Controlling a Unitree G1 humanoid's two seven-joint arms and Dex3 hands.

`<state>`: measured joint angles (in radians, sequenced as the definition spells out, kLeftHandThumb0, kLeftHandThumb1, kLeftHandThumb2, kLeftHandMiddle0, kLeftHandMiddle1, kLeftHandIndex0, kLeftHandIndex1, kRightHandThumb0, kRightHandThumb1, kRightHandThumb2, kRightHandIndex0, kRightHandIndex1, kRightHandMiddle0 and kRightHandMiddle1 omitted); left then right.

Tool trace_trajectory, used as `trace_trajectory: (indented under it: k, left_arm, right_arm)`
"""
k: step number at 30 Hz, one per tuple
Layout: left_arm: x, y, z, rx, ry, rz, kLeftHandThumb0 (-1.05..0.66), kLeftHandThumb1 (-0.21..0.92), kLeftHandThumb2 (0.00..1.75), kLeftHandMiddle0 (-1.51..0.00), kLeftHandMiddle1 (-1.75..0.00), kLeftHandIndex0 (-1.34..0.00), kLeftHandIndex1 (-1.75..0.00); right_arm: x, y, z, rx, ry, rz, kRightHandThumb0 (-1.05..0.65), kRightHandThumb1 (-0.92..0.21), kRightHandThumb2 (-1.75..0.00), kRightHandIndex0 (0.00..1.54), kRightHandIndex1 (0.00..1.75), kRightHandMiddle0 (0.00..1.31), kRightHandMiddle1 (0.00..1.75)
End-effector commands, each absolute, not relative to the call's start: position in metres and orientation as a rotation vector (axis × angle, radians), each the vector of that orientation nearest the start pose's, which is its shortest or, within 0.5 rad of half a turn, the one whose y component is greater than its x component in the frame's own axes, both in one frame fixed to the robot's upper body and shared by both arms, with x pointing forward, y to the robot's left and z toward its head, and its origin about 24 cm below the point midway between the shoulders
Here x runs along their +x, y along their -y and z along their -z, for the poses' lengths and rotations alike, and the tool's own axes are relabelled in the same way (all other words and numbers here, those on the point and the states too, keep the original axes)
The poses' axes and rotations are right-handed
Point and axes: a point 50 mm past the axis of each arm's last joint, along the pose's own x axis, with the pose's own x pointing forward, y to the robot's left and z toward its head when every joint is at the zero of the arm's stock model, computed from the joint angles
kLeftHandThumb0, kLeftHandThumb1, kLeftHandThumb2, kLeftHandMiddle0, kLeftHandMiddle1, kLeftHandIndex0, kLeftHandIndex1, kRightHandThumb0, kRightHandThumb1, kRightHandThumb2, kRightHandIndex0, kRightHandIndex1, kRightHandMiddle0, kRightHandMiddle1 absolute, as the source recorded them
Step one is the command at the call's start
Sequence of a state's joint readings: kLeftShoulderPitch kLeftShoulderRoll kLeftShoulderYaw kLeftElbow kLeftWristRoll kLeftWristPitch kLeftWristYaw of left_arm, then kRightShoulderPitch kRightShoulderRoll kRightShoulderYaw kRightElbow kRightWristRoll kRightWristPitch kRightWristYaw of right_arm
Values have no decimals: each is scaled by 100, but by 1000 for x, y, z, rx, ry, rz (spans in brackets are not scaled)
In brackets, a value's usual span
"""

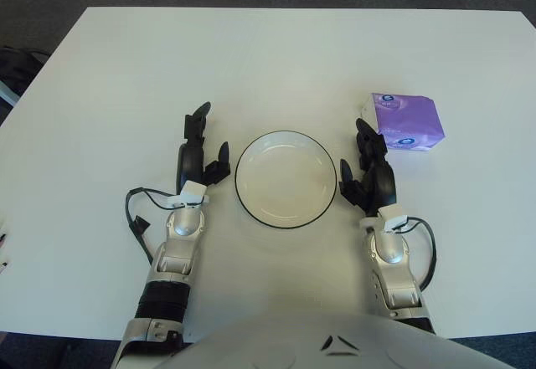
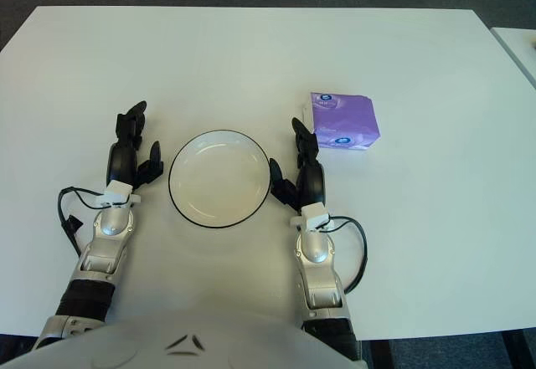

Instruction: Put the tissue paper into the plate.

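Note:
A purple pack of tissue paper [image 1: 407, 121] lies on the white table, right of the plate. The plate [image 1: 286, 179] is white with a dark rim, holds nothing and sits between my two hands. My right hand [image 1: 369, 161] is just right of the plate, fingers spread, its fingertips close to the pack's left edge without holding it. My left hand [image 1: 200, 150] shows left of the plate, fingers spread and holding nothing.
The white table [image 1: 251, 59] stretches far behind the plate. Its right edge [image 2: 507, 59] runs past the tissue pack, with another pale surface beyond it. Black cables loop beside both wrists.

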<state>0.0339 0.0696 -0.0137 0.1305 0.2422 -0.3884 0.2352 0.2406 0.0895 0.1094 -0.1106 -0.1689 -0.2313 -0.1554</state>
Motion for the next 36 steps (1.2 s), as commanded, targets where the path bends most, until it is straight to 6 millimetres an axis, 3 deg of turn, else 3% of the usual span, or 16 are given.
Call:
trace_trajectory:
  k: [1,19,36]
  left_arm:
    - [221,-166,1,277,43,-144,-68,92,75,-26,-3,0,-65]
    - [220,-167,1,274,32,-147,-70,92,76,-26,-3,0,-64]
    - [220,-170,3,257,34,-140,-68,92,76,-27,-4,0,-64]
  right_arm:
    - [184,133,-7,-62,-93,120,-55,-88,-56,24,19,0,46]
    - [179,134,-20,-75,-16,107,-55,-89,-57,20,16,0,38]
    - [173,132,-34,-80,23,99,-56,-87,-57,23,17,0,46]
